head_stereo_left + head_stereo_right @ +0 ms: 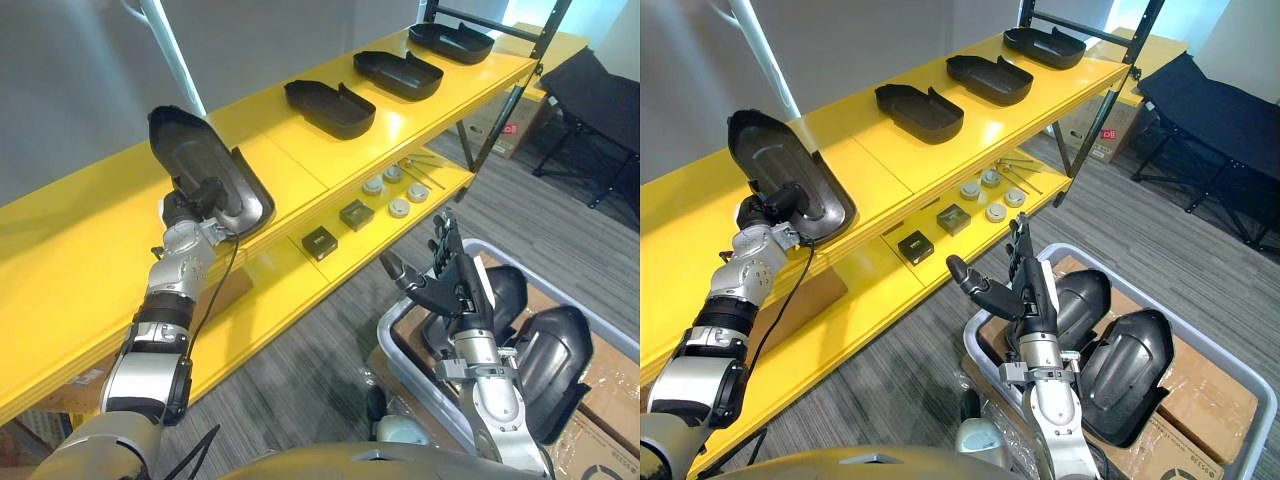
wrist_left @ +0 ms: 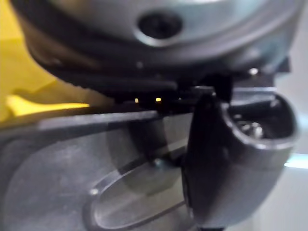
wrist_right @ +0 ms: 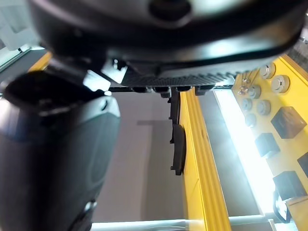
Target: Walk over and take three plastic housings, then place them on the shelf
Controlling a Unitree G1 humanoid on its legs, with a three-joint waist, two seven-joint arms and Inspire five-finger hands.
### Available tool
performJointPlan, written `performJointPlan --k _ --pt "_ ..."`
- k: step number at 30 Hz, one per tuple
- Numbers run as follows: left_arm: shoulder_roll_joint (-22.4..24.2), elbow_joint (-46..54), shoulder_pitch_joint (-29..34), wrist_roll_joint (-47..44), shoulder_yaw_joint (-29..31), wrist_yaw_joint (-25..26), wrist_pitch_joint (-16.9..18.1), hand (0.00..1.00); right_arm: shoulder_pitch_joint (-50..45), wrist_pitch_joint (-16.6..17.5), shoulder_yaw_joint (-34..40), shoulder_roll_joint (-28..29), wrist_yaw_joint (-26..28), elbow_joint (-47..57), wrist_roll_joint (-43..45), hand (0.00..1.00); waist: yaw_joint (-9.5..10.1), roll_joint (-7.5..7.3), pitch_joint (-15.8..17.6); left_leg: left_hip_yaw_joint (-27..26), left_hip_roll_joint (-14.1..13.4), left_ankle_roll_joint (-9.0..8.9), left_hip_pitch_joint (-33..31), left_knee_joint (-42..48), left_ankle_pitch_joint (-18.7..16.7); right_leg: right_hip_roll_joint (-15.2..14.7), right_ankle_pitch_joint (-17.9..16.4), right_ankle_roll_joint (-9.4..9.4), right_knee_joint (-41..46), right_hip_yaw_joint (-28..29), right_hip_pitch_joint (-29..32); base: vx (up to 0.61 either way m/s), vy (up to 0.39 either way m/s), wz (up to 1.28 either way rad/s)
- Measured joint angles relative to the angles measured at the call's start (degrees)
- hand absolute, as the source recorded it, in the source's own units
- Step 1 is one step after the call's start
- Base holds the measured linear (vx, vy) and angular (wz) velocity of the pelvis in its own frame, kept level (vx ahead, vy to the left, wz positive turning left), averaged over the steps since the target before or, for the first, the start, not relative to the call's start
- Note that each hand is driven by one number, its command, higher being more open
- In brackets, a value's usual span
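Note:
A black plastic housing (image 1: 205, 165) is held tilted over the yellow top shelf (image 1: 90, 250), hollow side facing me. My left hand (image 1: 195, 205) is shut on its lower rim; the left wrist view has the thumb (image 2: 226, 159) against the housing's inner surface (image 2: 72, 168). Three more housings (image 1: 330, 107) (image 1: 398, 73) (image 1: 450, 41) lie flat in a row further along the shelf. My right hand (image 1: 450, 285) is open, fingers straight and upward, holding nothing, above a grey bin (image 1: 395, 325) with further housings (image 1: 550, 360).
The lower yellow shelf (image 1: 370, 240) carries small black blocks (image 1: 319, 242), round metal parts (image 1: 399, 208) and thin tools. Cardboard boxes (image 1: 610, 390) sit under and beside the housings in the bin. A black folding frame (image 1: 590, 100) stands at the far right on the grey floor.

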State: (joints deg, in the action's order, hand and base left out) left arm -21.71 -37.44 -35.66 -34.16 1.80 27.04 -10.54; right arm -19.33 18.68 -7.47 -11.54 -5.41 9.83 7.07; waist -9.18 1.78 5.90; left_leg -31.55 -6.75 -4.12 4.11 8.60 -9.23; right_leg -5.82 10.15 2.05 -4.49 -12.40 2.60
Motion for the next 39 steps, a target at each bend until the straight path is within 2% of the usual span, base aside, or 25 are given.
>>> performJointPlan --k 3,7,9,13,18,21,26,27,36,39 --pt "0.0 -0.9 -0.4 0.0 -0.2 -0.1 0.4 0.00 0.1 -0.2 0.0 0.0 1.4 0.0 0.3 1.00 0.16 -0.15 0.1 0.0 0.0 0.15 -0.1 0.4 -0.2 -0.1 0.1 0.06 0.0 0.0 0.0 -0.05 0.021 0.00" --pt "-0.8 -1.4 -0.6 -0.3 -0.3 -1.2 1.2 0.00 0.1 -2.0 -1.4 -0.3 8.9 0.0 5.2 1.00 0.03 -0.71 0.5 0.1 -0.1 0.21 -0.6 0.9 -0.3 -0.1 0.2 0.01 0.0 0.1 0.2 -0.05 0.019 0.00" --pt "-1.4 -1.4 -0.6 -1.4 -0.3 -1.3 1.8 0.00 0.2 -2.9 -4.7 -1.9 13.4 0.0 5.8 1.00 -0.01 -0.97 0.7 0.2 -0.2 0.23 -0.8 1.2 -0.3 -0.1 0.2 0.00 0.0 0.0 0.2 -0.04 0.013 0.02" --pt "-1.3 -1.5 -2.6 -1.4 -1.9 -1.4 2.5 0.00 1.0 -4.1 -12.3 -2.8 17.5 0.0 5.7 1.00 0.07 -1.30 2.0 2.2 -0.1 0.43 -2.0 1.5 -0.2 -0.5 0.2 0.00 0.0 -1.8 0.2 -0.05 0.022 0.21" --pt "-1.4 -1.3 -8.3 -1.4 -3.6 -0.7 4.4 0.00 7.7 -6.2 -19.5 -3.4 16.8 0.0 5.4 1.00 1.34 -1.55 6.2 4.5 0.1 1.11 -6.7 3.3 0.3 -1.2 0.8 -0.07 0.0 -3.5 2.8 -0.08 0.016 0.27" --pt "-1.7 -1.2 -9.9 -1.4 -3.7 0.9 5.7 0.00 9.3 -7.1 -20.1 -3.6 15.1 0.0 5.0 1.00 1.33 -1.08 7.4 5.1 0.1 1.21 -7.6 3.4 0.6 -1.3 1.0 -0.17 0.0 -4.2 3.5 -0.02 0.015 0.11" --pt "-3.7 -0.9 -12.9 -1.4 -4.1 2.9 5.8 0.00 9.8 -7.3 -19.9 -4.3 12.0 0.0 5.0 1.00 1.15 -1.19 9.9 5.0 0.1 1.20 -8.1 3.4 0.7 -1.3 1.0 -0.17 0.0 -4.1 4.0 0.00 0.012 0.00" --pt "-3.8 -0.9 -13.7 -1.4 -4.1 3.5 5.8 1.00 9.8 -7.3 -20.0 -4.3 11.4 0.1 5.0 1.00 1.10 -1.18 10.4 5.0 0.1 1.20 -8.3 3.5 0.7 -1.3 1.0 -0.17 0.0 -4.0 4.2 0.00 0.000 0.00" --pt "-7.1 -1.0 -16.4 -0.6 -6.3 4.2 5.5 1.00 10.3 -8.0 -20.1 -4.4 10.9 2.5 5.0 1.00 0.95 -1.08 13.2 4.4 0.0 1.18 -8.8 4.3 0.5 -1.2 1.1 -0.20 0.0 -2.9 5.0 -0.01 0.017 -0.05" --pt "-8.7 -3.6 -18.6 5.6 -6.7 4.2 3.0 1.00 9.9 -8.0 -20.2 -4.5 10.3 2.5 5.0 1.00 0.69 -1.04 14.2 3.6 -0.5 1.16 -8.8 5.4 -0.4 -1.0 1.3 -0.16 0.0 -2.2 5.0 -0.04 0.056 -0.13"
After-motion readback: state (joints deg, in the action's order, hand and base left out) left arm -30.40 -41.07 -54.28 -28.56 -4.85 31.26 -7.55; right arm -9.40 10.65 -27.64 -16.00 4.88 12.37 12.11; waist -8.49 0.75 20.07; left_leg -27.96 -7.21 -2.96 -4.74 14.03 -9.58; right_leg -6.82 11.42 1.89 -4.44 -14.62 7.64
